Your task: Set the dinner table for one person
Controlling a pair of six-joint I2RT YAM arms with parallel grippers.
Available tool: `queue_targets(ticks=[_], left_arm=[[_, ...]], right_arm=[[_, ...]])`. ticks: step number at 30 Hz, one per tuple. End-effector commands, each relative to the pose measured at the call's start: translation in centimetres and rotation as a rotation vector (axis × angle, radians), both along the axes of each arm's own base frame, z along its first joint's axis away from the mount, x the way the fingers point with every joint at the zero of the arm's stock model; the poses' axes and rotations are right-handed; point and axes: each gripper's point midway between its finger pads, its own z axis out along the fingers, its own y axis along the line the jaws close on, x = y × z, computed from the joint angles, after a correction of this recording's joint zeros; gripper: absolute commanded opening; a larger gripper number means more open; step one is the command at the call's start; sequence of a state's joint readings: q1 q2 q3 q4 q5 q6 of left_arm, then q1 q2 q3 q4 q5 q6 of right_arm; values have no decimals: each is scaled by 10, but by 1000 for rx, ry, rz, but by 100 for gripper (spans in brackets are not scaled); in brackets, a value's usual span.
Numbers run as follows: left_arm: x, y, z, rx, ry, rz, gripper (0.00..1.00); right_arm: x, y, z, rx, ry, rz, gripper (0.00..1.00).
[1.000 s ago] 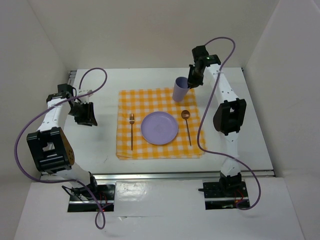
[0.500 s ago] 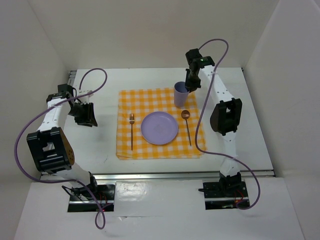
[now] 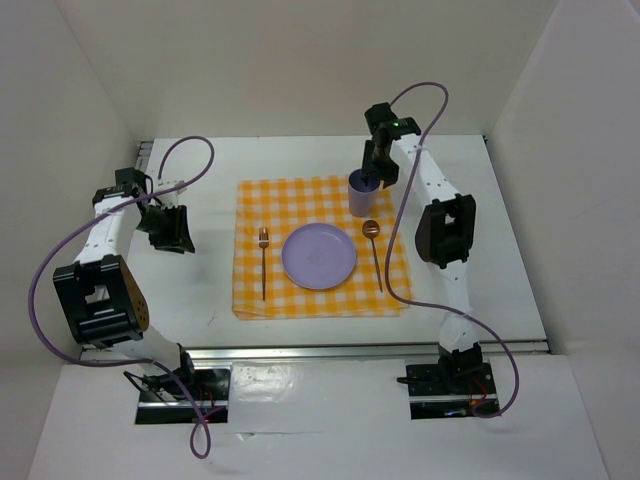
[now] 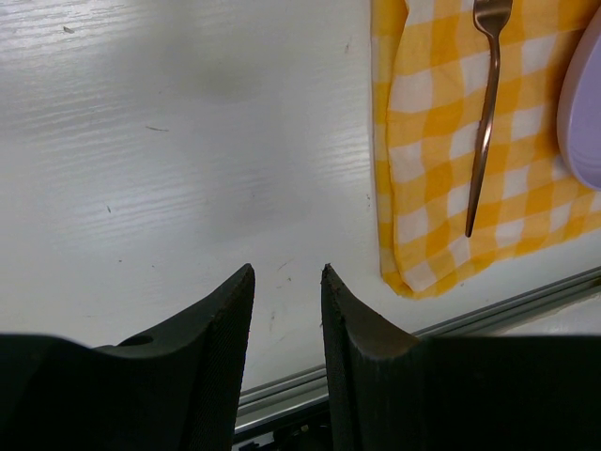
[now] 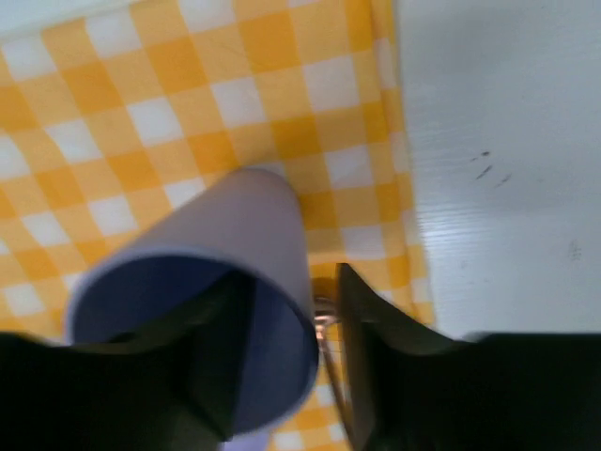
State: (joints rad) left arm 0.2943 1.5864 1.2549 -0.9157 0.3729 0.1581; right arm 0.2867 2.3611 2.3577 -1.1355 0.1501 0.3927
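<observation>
A lilac cup (image 3: 364,195) stands upright on the back right part of the orange-and-white checked cloth (image 3: 290,200). My right gripper (image 3: 372,178) is over its rim, open. In the right wrist view one finger (image 5: 221,329) is inside the cup (image 5: 244,235) and the other (image 5: 376,329) is outside, a little apart from its wall. On the cloth lie a lilac plate (image 3: 319,256), a copper fork (image 3: 264,262) to its left and a copper spoon (image 3: 374,250) to its right. My left gripper (image 3: 172,232) hangs open and empty over the white dinner table (image 3: 200,290), left of the cloth.
The left wrist view shows my left gripper (image 4: 287,272), bare tabletop (image 4: 188,141), the cloth's corner (image 4: 423,272), the fork (image 4: 484,122), the plate's edge (image 4: 584,113) and a metal rail (image 4: 526,301). White walls enclose the table on three sides. A purple cable loops off each arm.
My right gripper has lowered the cup, from tilted over the cloth's back edge to upright on the cloth, and its jaws have opened. The left arm has not moved.
</observation>
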Motion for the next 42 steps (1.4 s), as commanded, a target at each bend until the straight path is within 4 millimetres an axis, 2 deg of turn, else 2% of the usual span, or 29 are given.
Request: queue_targets(ticks=[1,3,4,6,8,10,11,12,14,15,16,17,18,19,20,21,22,23,24,25,26,27,28,30,31,32,34,38,42], left_arm=[[1,0,15,2,-51,-19,42],[1,0,15,2,-51,-19,42],[1,0,15,2,-51,-19,42],[1,0,15,2,-51,-19,42],[1,0,17,2,-51,-19,42],[1,0,17,2,-51,-19,42],[2,0,20,2,-52,-19,42],[1,0,23,5,-62,-19,42],[3,1,28,14,-83,-28,42],[3,1,28,15,-83,-28,42],[3,3,30,29,-89,-24,42],[2,4,34,43,-101,-21,42],[-1,5,30,49,-88,-18,42],[-2,7,37,68,-110,-14,42],[-4,6,37,68,-111,-14,42],[-5,8,40,80,-120,-11,42],[-11,7,40,89,-120,-8,42],[-12,7,44,94,-134,-8,42],[-17,11,41,106,-123,16,42],[-22,15,37,132,-115,26,42],[-27,16,36,148,-109,42,42],[-32,19,41,176,-125,52,42],[-40,24,33,211,-106,65,42],[-49,27,31,243,-101,77,42],[-54,34,31,268,-96,98,38],[-56,44,39,311,-98,137,38],[-62,51,44,349,-90,134,38],[-82,76,53,504,-62,147,38],[-108,74,45,526,-18,115,38]], right_arm=[[14,15,11,33,-75,24,62],[17,22,27,48,-123,35,74],[16,22,33,51,-135,35,88],[19,21,59,60,-196,30,100],[23,19,78,64,-247,22,100],[21,17,110,76,-312,16,100],[17,15,136,87,-366,23,100],[14,12,152,88,-397,16,100],[3,7,165,82,-422,18,100],[-11,2,200,106,-499,16,100],[-21,-11,187,90,-463,-3,100],[-38,-23,219,114,-536,-25,100],[-47,-43,222,113,-542,-69,100],[-62,-55,193,104,-470,-89,100],[-74,-67,190,97,-466,-110,100],[-96,-86,206,108,-513,-156,100],[-115,-96,167,97,-422,-195,100],[-129,-105,158,98,-404,-227,100],[-153,-114,164,110,-425,-259,100],[-174,-123,129,110,-338,-303,100],[-188,-127,121,124,-321,-328,100],[-206,-129,126,151,-347,-352,100],[-222,-127,104,194,-287,-384,100],[-242,-117,106,278,-309,-390,100],[-250,-104,103,347,-290,-367,100],[-260,-97,88,379,-250,-376,100],[-271,-88,86,436,-249,-370,100],[-289,-86,78,436,-196,-373,100],[-299,-88,80,410,-180,-341,100]])
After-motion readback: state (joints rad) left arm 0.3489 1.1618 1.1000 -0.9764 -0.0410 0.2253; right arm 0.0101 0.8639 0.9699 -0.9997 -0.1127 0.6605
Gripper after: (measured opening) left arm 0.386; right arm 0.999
